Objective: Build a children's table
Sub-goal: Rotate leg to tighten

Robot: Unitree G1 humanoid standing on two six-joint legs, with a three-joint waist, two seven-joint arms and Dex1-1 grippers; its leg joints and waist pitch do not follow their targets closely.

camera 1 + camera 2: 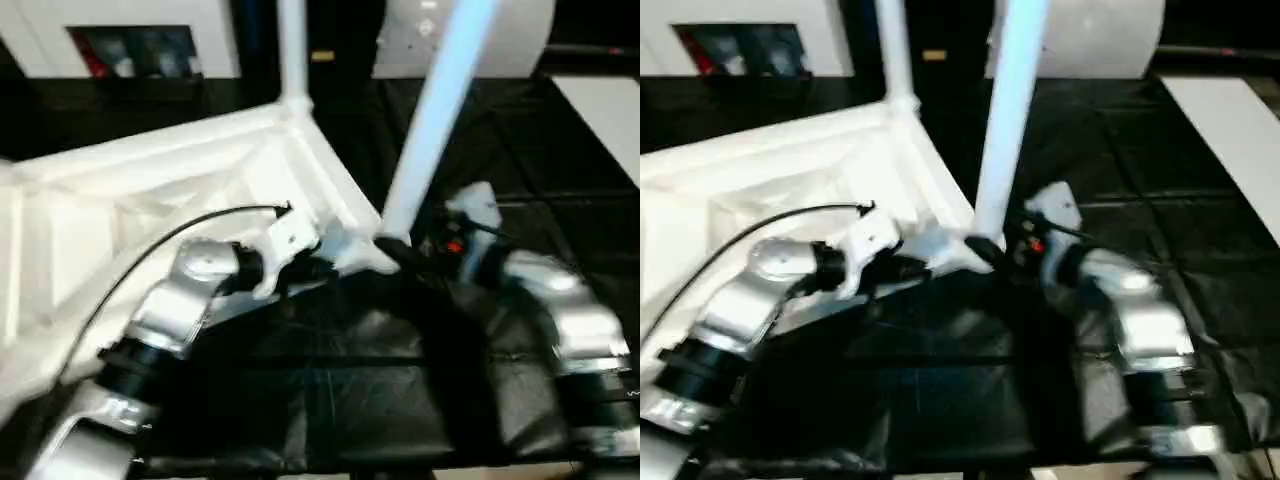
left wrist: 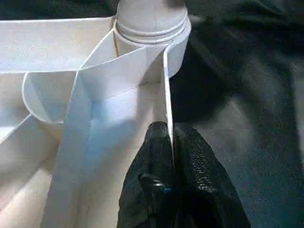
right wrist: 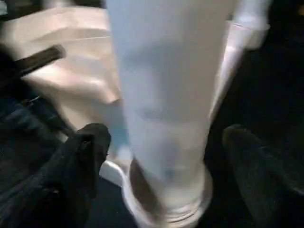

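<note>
The table top [image 1: 150, 200] lies ribs-up on the black surface [image 1: 350, 400], filling the 9 to 11 o'clock part of the head view. One leg [image 1: 292, 50] stands in the far corner socket at 12 o'clock; another leg [image 1: 435, 110] rises from the near corner. The left gripper [image 2: 170, 142] pinches the top's rim. The right gripper [image 3: 161, 142] stands spread around the near leg's base, fingers [image 3: 85, 156] clear of it.
</note>
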